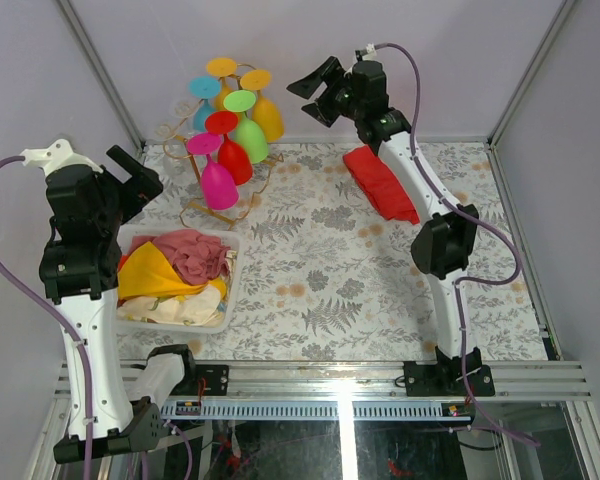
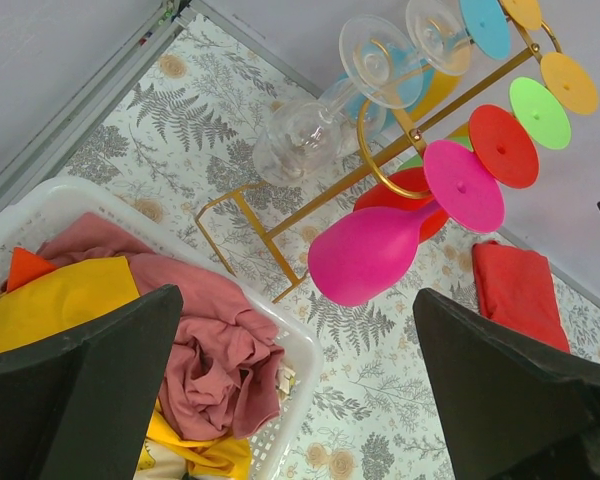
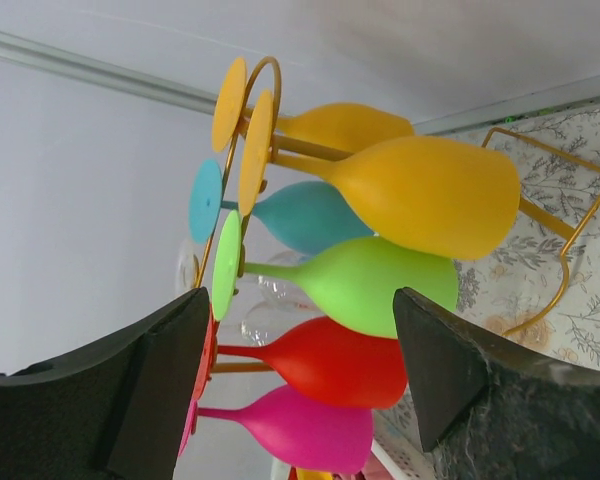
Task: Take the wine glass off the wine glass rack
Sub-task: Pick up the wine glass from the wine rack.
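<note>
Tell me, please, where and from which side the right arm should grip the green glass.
Grip the green glass round its bowl, coming from the rack's right, where the open right gripper faces it. It hangs foot-up, so the bowl is the broad, free part; stem and foot sit in the wire. An orange glass and a red glass hang close beside it, so come in straight.
</note>
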`<move>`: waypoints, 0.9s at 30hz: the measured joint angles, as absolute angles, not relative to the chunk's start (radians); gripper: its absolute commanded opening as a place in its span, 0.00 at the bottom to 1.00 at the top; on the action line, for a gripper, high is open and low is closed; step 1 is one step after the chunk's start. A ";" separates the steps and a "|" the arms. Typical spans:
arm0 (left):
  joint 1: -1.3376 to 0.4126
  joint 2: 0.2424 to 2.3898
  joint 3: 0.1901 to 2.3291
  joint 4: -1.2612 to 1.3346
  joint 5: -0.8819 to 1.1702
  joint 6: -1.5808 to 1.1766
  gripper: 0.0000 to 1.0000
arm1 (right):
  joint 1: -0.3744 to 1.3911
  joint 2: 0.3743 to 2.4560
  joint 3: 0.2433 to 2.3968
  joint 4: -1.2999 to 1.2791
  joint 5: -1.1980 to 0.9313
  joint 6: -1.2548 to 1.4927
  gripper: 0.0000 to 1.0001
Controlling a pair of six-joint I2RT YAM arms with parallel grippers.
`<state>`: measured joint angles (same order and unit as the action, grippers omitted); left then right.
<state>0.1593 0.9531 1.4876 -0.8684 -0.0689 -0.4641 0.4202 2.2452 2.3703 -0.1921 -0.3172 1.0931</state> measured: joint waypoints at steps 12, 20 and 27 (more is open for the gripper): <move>0.159 0.961 1.488 -0.868 0.094 -0.458 1.00 | 0.427 2.190 2.235 -0.212 -0.305 1.020 0.84; 0.159 0.987 1.491 -0.862 0.229 -0.513 0.98 | 0.434 1.803 1.798 -0.250 -0.267 0.865 0.85; 0.159 1.039 1.460 -0.802 0.292 -0.615 0.88 | 0.435 1.555 1.628 -0.208 -0.256 0.829 0.86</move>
